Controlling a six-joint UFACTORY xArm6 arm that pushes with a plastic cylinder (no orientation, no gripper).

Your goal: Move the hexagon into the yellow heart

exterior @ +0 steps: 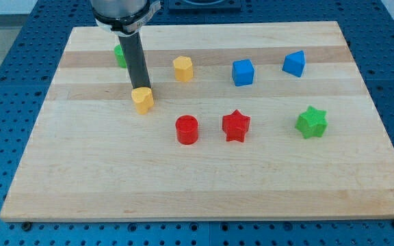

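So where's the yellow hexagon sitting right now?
The yellow hexagon sits toward the view's top, left of centre, between the rod and the blue cube; the yellow heart lies below-left, at my tip.

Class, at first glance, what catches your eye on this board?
The dark rod comes down at the view's upper left, my tip right at the yellow heart. The yellow hexagon sits apart to its right. Below, the red cylinder and red star stand side by side.
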